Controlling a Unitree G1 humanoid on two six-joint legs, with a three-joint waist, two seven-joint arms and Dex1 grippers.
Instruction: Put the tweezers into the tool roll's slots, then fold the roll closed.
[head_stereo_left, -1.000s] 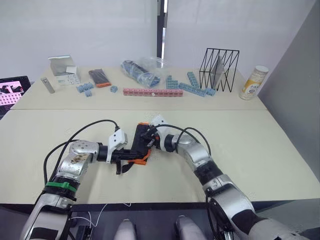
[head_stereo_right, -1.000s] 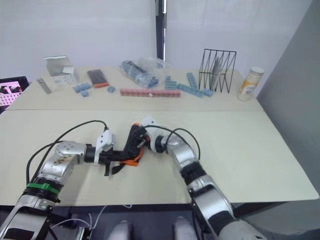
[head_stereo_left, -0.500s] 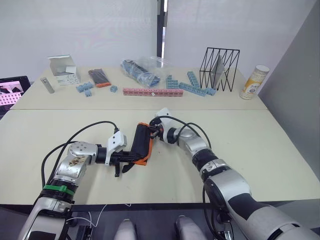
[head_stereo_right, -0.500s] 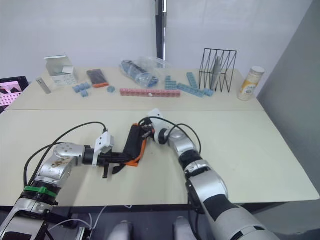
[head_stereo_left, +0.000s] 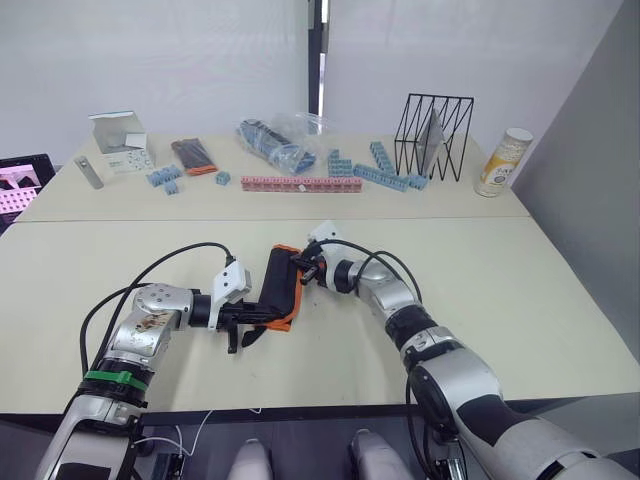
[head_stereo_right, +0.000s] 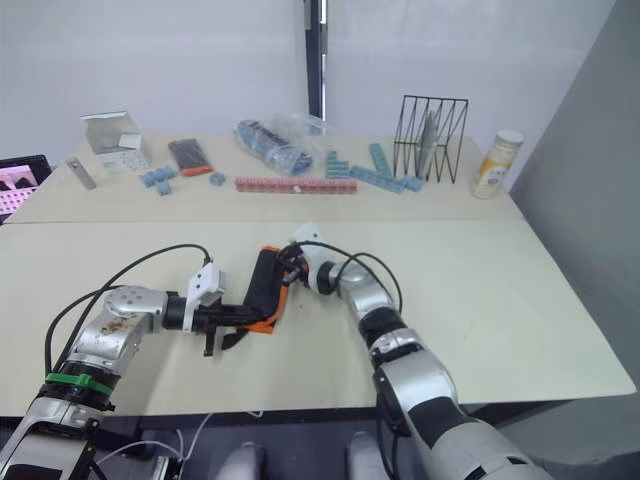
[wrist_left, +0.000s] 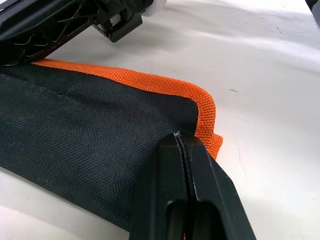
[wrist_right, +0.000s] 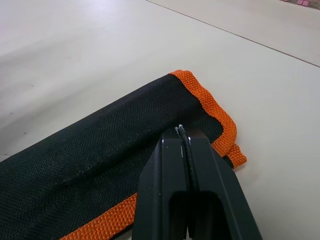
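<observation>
Near the front edge of the table (head_stereo_left: 480, 300), at its middle, the left gripper (head_stereo_left: 258, 322) presses down on the near end of the folded tool roll (head_stereo_left: 279, 288), fingers pressed together on the orange edging. To its right, the right gripper (head_stereo_left: 303, 266) is pressed shut on the roll's far end. Pressing both ends flat together should keep the fold aligned; bare tabletop lies all around, clutter well apart along the far edge.

Arms: silver-grey jointed shells, black segments showing between. Black cables looping at both forearms. Green band circling left arm (head_stereo_left: 112, 377). White camera blocks sitting on wrists. Grippers wearing black fingers (wrist_left: 192, 200).
</observation>
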